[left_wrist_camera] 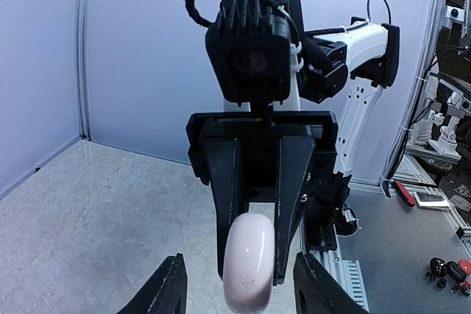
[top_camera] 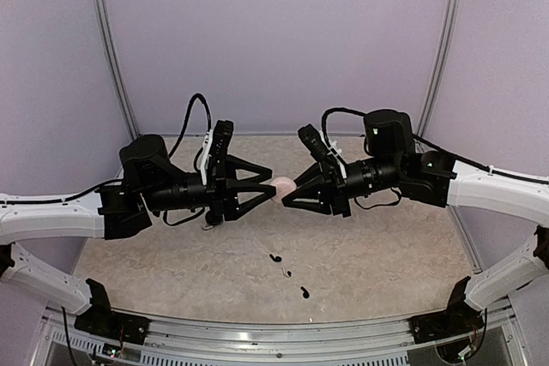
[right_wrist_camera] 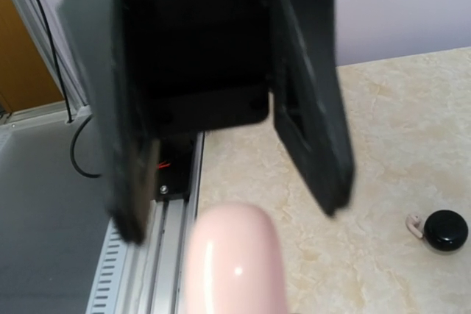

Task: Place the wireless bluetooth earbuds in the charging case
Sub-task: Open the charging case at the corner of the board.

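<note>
Pale marbled table [top_camera: 386,255], lilac walls [top_camera: 274,40] closing round it. The two arms are meeting in mid-air over the middle. The right gripper [left_wrist_camera: 249,271] is clamping its jaws on a pale pink pod [right_wrist_camera: 235,262]. The left gripper [top_camera: 271,184] is holding its jaws apart, one either side of that pod. Another object [right_wrist_camera: 446,229] is lying down on the table, away from both grippers. It is small, round and glossy black, with a pale bit touching its side.
</note>
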{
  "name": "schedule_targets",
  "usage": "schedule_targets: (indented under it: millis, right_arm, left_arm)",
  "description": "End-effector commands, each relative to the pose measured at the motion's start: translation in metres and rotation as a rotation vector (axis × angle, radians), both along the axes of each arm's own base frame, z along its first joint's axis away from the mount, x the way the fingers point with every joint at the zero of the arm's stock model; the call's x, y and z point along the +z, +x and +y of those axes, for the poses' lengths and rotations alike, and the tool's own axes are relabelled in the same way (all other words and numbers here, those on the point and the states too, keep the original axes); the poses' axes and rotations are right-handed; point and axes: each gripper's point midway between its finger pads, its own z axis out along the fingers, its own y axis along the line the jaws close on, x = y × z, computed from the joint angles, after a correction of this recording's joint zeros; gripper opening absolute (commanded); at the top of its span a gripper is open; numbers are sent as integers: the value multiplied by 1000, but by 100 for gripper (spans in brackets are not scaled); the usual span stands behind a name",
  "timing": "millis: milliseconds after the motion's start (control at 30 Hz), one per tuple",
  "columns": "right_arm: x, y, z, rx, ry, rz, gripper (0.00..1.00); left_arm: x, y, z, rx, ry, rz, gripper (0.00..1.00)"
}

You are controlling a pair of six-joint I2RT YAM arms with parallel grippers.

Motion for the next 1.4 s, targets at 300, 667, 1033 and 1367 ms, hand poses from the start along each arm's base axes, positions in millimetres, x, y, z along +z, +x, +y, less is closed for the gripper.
schedule_targets:
  millis: [300, 667, 1033, 1367]
  right_arm:
    - [9, -9, -6, 38, 21, -19, 0]
    - [3, -12, -5, 44, -2, -15, 0]
    - [3, -9, -9, 22, 11, -33, 0]
    - [-3, 12, -31, -66, 53, 11, 0]
  left_arm:
    - [-5, 26, -9, 95, 50, 36, 45]
    - [10, 34, 5, 95, -37, 81, 41]
    - [6, 48, 13, 140, -28, 87, 45]
    - [-24, 106, 81, 457, -22, 321, 53]
